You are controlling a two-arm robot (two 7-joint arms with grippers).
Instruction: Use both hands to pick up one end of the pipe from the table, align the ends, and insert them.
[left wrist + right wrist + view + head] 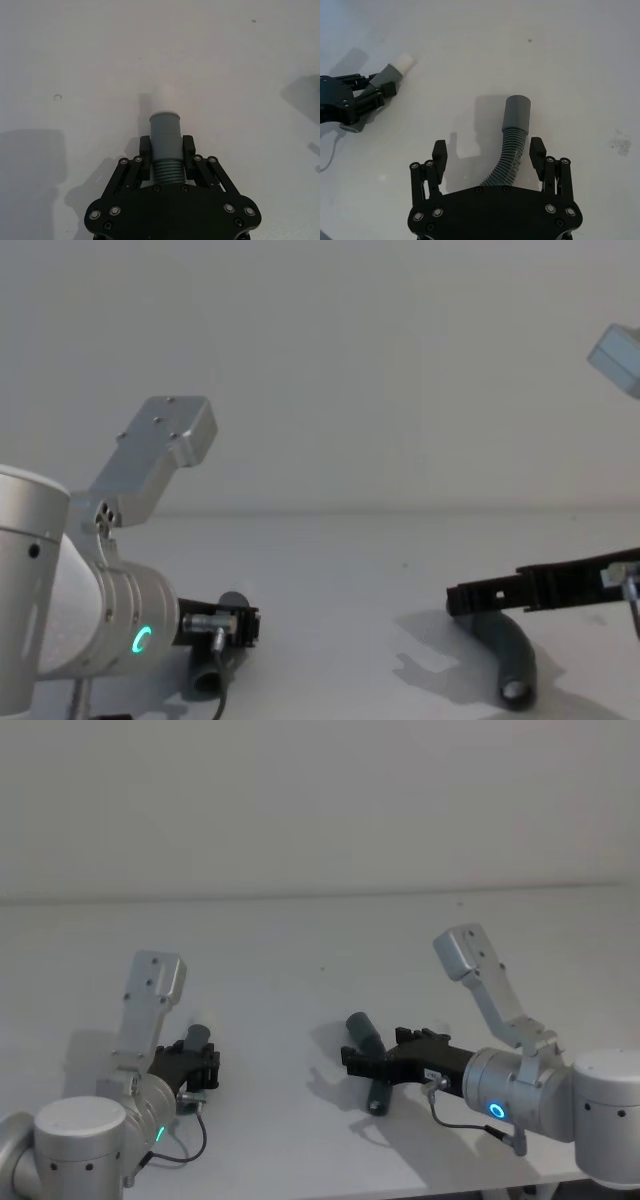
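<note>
Left gripper (166, 150) is at the near left of the table (300, 940), clamped on the shorter pipe piece (165, 132). Its fingers (145, 150) are pinched narrow on the smooth cuff, and the white tip (164, 97) pokes out ahead. From the head view most of that piece is tucked behind the gripper, with just one end peeking out. From the chest the silver wrist covers the grip, and a dark open end shows below it. The piece may be resting on the surface or held just off it; I can't tell which.

Over to the right, the right gripper (488, 152) sits low with its fingers (440, 152) spread wide either side of the longer piece (512, 150). There is a clear gap on one side and a thin one on the other. The ribbed stretch runs back under the gripper body and is lost there, while the wide smooth cuff (516, 112) points away ahead. This piece lies on the table near the middle, well apart from the shorter one. In the chest view the right arm is cut off at the edge.

The table is plain matte white with a faint smudge (620, 142), and a bare pale wall (320, 800) stands behind it.
</note>
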